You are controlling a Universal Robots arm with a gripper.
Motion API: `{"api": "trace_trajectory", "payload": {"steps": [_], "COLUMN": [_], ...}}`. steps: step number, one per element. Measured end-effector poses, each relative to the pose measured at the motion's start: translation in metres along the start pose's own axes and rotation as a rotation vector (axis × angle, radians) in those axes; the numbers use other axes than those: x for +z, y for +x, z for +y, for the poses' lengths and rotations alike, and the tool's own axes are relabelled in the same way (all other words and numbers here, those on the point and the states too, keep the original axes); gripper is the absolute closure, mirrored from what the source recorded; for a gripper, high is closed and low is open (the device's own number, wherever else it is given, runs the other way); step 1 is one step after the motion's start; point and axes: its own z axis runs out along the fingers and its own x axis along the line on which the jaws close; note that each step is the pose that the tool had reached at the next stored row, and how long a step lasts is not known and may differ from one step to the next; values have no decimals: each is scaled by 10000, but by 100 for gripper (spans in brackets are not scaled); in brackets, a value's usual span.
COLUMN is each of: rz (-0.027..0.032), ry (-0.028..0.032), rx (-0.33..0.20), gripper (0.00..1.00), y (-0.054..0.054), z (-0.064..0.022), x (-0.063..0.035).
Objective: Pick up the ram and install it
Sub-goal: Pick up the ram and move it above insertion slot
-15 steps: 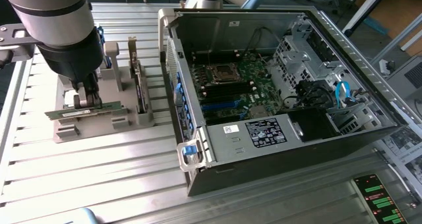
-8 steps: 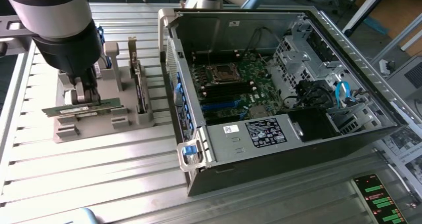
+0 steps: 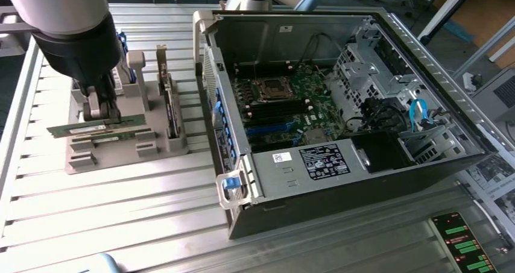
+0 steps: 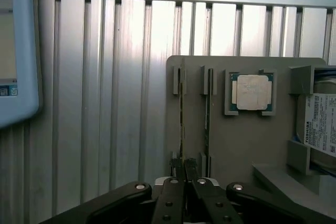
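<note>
Plainly the gripper is narrow and pinched on the ram, a thin green stick held on edge above the grey holder on the slatted surface. The fingers come straight down on it, gripping near the middle of its length, so that green board sticks out on both sides of them. Its long axis runs roughly across the exterior view from left to right, tilted a little, with the exterior view's right end slightly higher in the picture.

In the wrist view the same stick is seen edge-on, running straight away from the gripper above the holder's small tabs. The two fingers are closed flat against its faces. It is lifted out of its slot. A second stick stands just beside it and parallel to it, untouched. The silver processor sits in its own pocket further along the holder.

The open computer case lies well apart from the gripper, toward the exterior view's right, beyond the holder. On the board inside it, the dark memory slots appear to run in much the same direction as the held stick. I judge the two long axes to be near parallel, with the gap between them mostly sideways.
</note>
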Motion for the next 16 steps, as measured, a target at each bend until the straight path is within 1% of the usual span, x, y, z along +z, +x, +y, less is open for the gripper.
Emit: {"api": "trace_trajectory", "payload": {"steps": [6,16], "rz": [0,1], "ry": [0,-1], "rx": [0,0], "gripper": [88,88], "y": [1,3], "z": [-1,-2], "x": [-121,-354]}}
